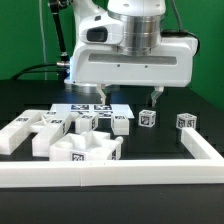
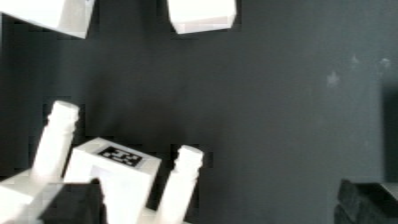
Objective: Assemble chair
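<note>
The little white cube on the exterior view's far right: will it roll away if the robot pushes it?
Probably not. The cube has flat faces and sits flat on the dark table, so it would likely slide, not roll. It looks like hard plastic, so it should keep its shape. Being small, it is probably light.

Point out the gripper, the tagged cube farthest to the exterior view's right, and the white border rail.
gripper point(image 1: 129, 96): exterior view, midway between its fingertips.
tagged cube point(image 1: 185, 121): exterior view, on its tagged front face.
border rail point(image 1: 140, 172): exterior view, on the top of its front stretch.
</note>
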